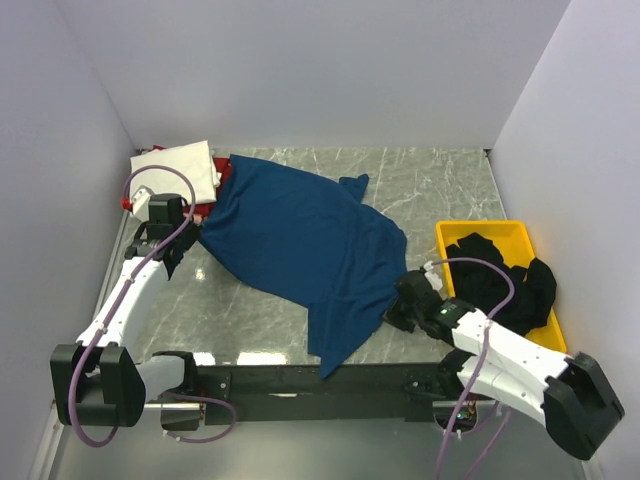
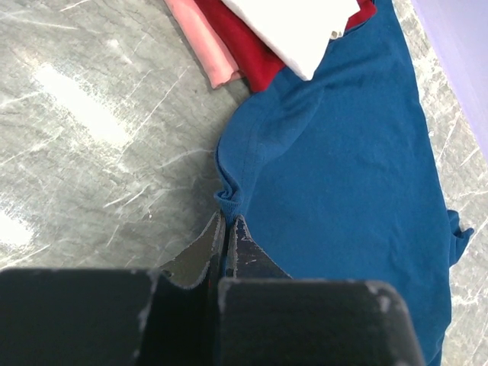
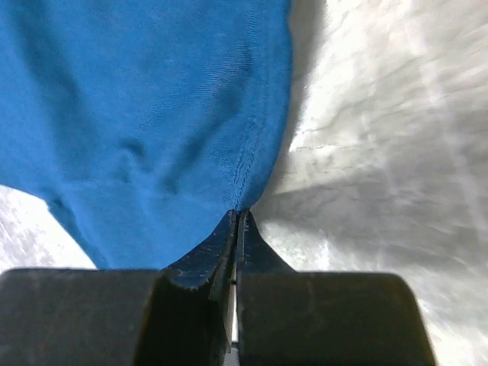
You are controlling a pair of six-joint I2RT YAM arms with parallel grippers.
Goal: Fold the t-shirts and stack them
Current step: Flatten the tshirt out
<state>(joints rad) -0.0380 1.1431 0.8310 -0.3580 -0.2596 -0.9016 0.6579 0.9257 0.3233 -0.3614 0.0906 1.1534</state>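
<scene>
1. Your dark blue t-shirt (image 1: 300, 250) lies spread across the middle of the table (image 1: 430, 190).
2. Your left gripper (image 2: 227, 221) is closed tight on its left edge.
3. Your right gripper (image 3: 237, 217) is pinched on its right hem.
4. Far left: folded cream t-shirt (image 1: 180, 170) atop red t-shirt (image 2: 252, 57).
5. Right: black t-shirt (image 1: 510, 285) in yellow tray (image 1: 480, 232).

No text, label, brand, number or sign can be read in any view.
Blue tee (image 1: 300, 250): plain cloth showing, nothing legible.
Tray (image 1: 455, 245): no markings that can be made out.
</scene>
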